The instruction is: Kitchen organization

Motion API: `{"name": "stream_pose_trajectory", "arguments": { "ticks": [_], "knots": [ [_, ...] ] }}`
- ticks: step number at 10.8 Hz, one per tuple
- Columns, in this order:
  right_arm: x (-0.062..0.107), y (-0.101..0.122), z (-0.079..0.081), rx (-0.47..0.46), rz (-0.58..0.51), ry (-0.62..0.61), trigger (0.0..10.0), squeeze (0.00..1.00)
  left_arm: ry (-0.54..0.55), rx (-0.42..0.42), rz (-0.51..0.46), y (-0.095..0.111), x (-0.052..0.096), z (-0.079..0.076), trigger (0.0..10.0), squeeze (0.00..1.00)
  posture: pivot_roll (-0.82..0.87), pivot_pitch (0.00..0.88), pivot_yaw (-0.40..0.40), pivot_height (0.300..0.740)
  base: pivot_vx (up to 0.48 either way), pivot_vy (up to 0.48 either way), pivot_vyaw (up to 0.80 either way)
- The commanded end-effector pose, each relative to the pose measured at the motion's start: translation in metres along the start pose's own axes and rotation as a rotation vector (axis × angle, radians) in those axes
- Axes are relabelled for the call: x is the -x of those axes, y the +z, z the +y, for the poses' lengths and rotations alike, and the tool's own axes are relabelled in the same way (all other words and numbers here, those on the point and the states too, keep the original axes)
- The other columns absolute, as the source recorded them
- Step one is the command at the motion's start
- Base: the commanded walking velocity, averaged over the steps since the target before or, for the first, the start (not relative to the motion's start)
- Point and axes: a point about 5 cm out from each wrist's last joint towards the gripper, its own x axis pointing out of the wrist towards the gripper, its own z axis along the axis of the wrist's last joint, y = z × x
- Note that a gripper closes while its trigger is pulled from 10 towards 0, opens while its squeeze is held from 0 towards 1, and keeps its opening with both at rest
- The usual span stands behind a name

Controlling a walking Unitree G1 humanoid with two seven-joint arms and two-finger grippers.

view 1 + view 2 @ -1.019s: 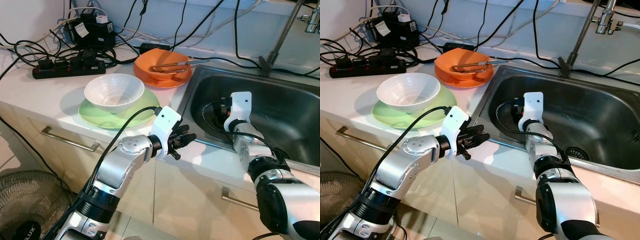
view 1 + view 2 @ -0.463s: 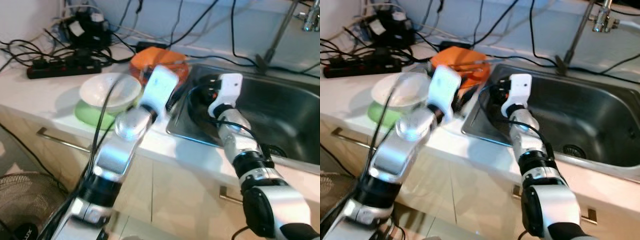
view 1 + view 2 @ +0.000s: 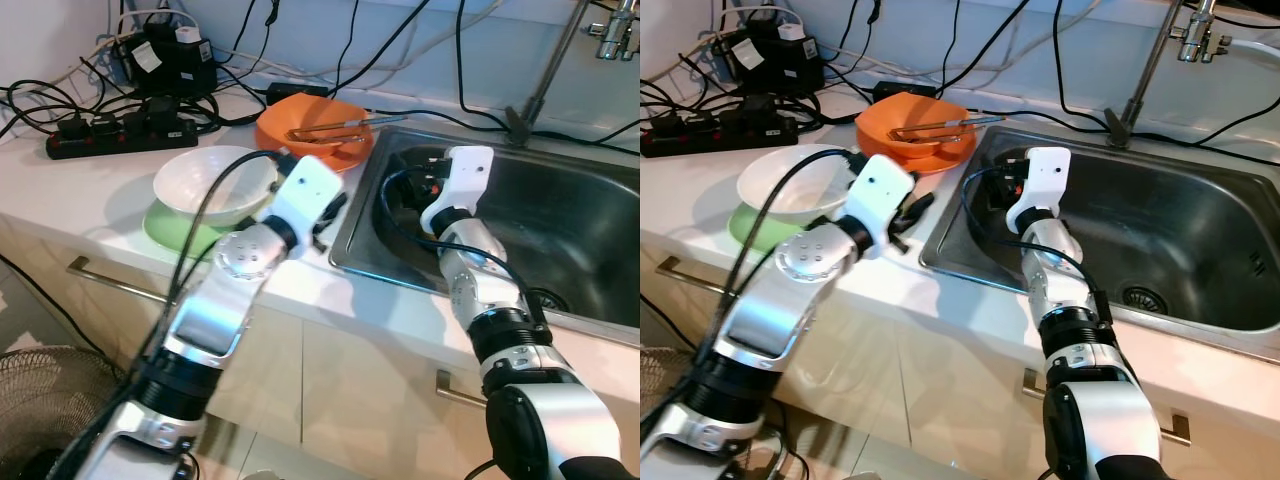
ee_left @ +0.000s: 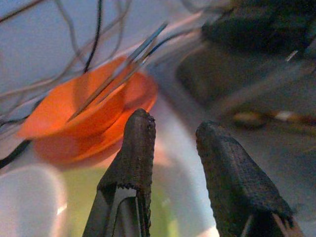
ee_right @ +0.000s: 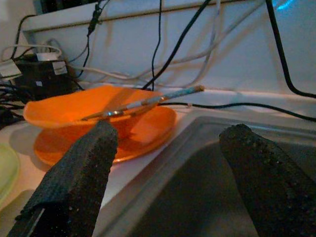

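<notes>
Beside the sink (image 3: 580,230), on the white surface (image 3: 90,185), an orange bowl (image 3: 310,125) sits on an orange plate with metal tongs (image 3: 330,128) lying across its rim. The left end effector (image 4: 170,148), fingers parted and grasping nothing, hovers just short of that bowl, next to a white bowl (image 3: 213,183) on a green plate (image 3: 175,230) (partly hidden by the arm). The right end effector (image 5: 163,163), spread wide and empty, hangs above the sink near its bowl-side wall, facing the orange bowl.
</notes>
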Motion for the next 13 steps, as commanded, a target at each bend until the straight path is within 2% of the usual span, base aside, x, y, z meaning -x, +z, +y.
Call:
{"name": "stream_pose_trajectory", "arguments": {
  "ticks": [1,2,4,6,9,12,13],
  "knots": [
    [0.0,0.004,0.0,-0.005,-0.009,0.003,10.0,0.0,0.045,-0.051,0.014,0.006,0.004,0.007,10.0,0.0,0.22,0.0,-0.022,0.717,0.0,0.0,0.0],
    [0.0,0.004,0.001,-0.006,-0.006,0.004,10.0,0.0,0.079,-0.099,0.038,0.007,0.007,0.013,10.0,0.0,0.22,0.0,-0.024,0.717,0.0,0.0,0.0],
    [0.001,0.003,0.0,-0.008,-0.003,0.005,10.0,0.0,0.104,-0.086,0.06,0.006,0.017,0.023,10.0,0.0,0.23,0.0,-0.026,0.717,0.0,0.0,0.0],
    [0.001,0.002,-0.001,-0.01,0.008,0.002,10.0,0.0,0.095,-0.084,0.094,0.007,0.028,0.024,10.0,0.0,0.25,0.006,-0.031,0.717,0.0,0.0,0.0],
    [0.0,0.002,0.003,-0.016,0.011,0.015,10.0,0.0,0.141,-0.123,0.241,-0.01,0.038,0.032,10.0,0.0,0.25,0.013,-0.034,0.717,0.0,0.0,0.0],
    [0.001,0.001,0.003,-0.016,0.016,0.014,10.0,0.0,0.166,-0.129,0.305,-0.013,0.042,0.037,10.0,0.0,0.25,0.016,-0.034,0.717,0.0,0.0,0.0],
    [0.0,0.001,0.004,-0.017,0.017,0.016,10.0,0.0,0.162,-0.155,0.342,-0.016,0.044,0.037,10.0,0.0,0.26,0.018,-0.034,0.717,0.0,0.0,0.0]
  ]
}}
